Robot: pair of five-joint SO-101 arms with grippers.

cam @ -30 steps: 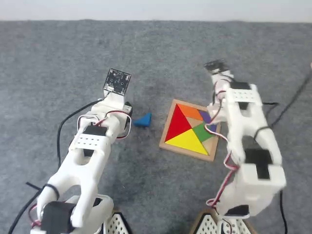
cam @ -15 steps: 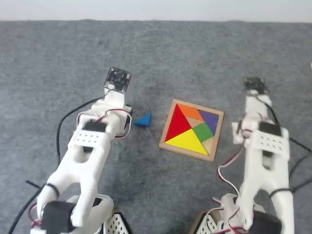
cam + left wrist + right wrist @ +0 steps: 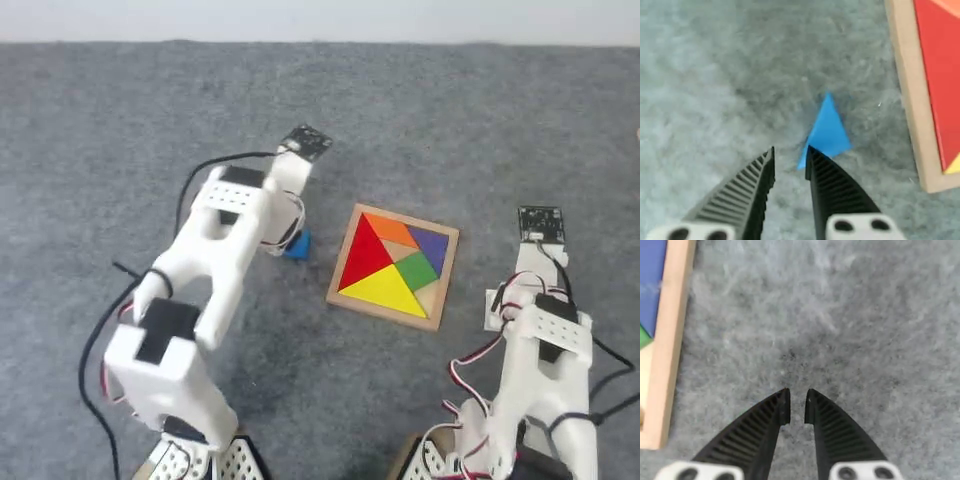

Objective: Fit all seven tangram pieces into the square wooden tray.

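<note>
Presently, the left claw (image 3: 790,151) hung low over the grey felted surface (image 3: 715,60). Its jaws were only narrowly apart and held nothing. One tip sat right at the edge of the small blue triangular tangram piece (image 3: 828,131); contact we could not confirm. The piece lay flat on the surface, just beside the square wooden tray (image 3: 905,90) but outside it. Coloured pieces (image 3: 370,255) sat in the tray, and a pale patch (image 3: 430,293) near one corner looked to us like the open slot. The right claw (image 3: 796,395) was likewise narrow and empty, over the surface beside the tray's rim.

Risks, as we judged them: so slim a gap would not straddle the triangle. A descending tip could shove it away or jam it against the tray wall. Thin and flat, it could also slip from a pinch.
</note>
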